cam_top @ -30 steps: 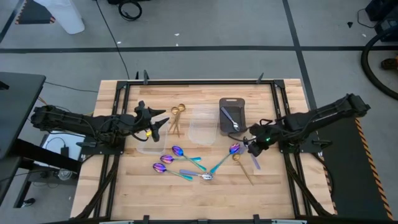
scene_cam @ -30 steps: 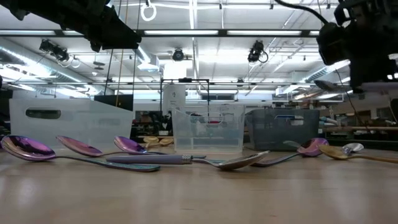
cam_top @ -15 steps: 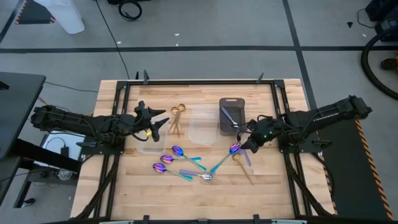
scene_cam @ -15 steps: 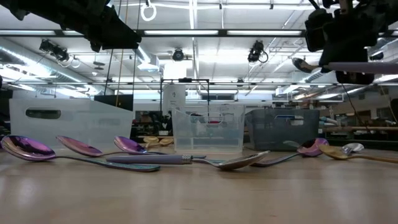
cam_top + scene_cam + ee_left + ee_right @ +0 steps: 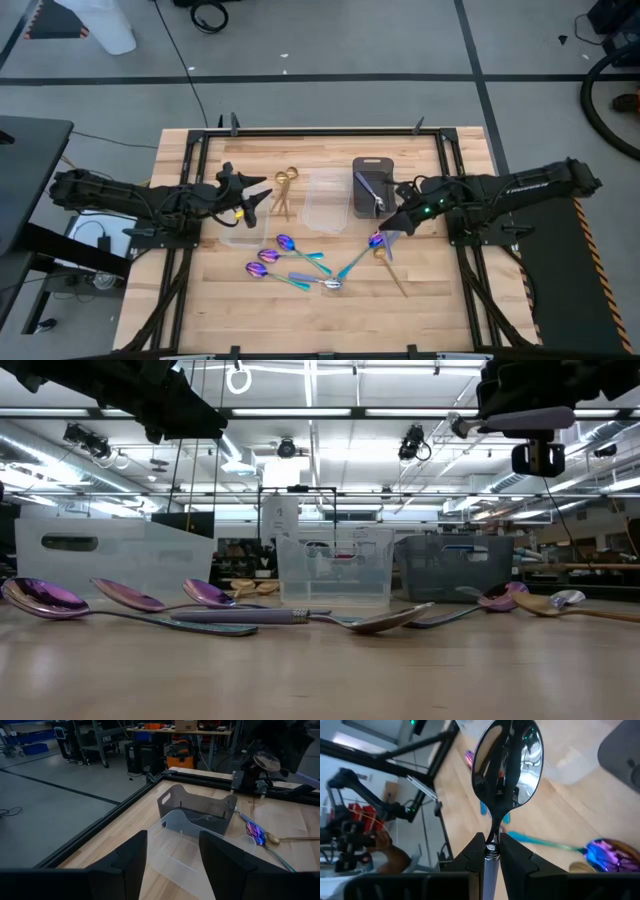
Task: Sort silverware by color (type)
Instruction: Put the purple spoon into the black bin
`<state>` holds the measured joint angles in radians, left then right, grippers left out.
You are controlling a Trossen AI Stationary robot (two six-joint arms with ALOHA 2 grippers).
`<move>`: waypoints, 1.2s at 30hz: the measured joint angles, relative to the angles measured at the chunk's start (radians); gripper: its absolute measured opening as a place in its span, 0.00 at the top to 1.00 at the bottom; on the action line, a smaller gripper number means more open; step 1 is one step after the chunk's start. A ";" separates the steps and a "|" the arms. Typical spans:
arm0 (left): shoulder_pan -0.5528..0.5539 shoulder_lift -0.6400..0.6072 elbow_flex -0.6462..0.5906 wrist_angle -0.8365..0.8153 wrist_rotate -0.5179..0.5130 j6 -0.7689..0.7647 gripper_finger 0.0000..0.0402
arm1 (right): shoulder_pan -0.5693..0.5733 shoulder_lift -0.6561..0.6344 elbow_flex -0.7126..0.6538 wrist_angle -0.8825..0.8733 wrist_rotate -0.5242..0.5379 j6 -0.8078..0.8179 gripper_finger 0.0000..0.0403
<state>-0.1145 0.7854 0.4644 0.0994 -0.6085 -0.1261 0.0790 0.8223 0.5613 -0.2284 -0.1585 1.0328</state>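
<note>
- On the near part of the wooden table (image 5: 220, 300), three iridescent purple spoons with teal handles (image 5: 285, 260) lie side by side, bowls toward the robot's left; a longer silver-bowled utensil (image 5: 318, 281) lies just beside their handles.
- Toward the right of that cluster, a fourth iridescent spoon (image 5: 362, 252) lies slanted, its bowl beside a gold spoon (image 5: 390, 268) whose handle runs toward the near edge.
- Above those two, the right gripper (image 5: 393, 222) is clamped on a silver spoon (image 5: 507, 762); in the right wrist view the dark fingers (image 5: 470, 860) pinch the handle just under the polished bowl, which points away from the wrist.
- In the low view the spoon's pale handle (image 5: 525, 420) hangs level, well clear of the tabletop, over the right side.
- Just beyond the right gripper sits the dark grey tray (image 5: 373, 185), with silver utensils (image 5: 371, 191) lying inside.
- Beside the tray stands a clear plastic container (image 5: 325, 202); gold pieces (image 5: 284, 190) rest on the wood on its other side.
- The left gripper (image 5: 262, 197) hovers near those gold pieces, over a second clear container (image 5: 244, 232); its fingers (image 5: 130, 862) stand spread apart with nothing between them.
- Beyond the table's black frame (image 5: 320, 131) lies grey floor.
</note>
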 joint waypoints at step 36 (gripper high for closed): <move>0.000 0.000 0.000 0.001 0.000 0.001 0.53 | -0.265 0.360 0.568 -0.628 0.272 -0.400 0.87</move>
<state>-0.1143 0.7853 0.4644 0.1001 -0.6086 -0.1253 -0.1855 1.1827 1.1294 -0.8562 0.1131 0.6327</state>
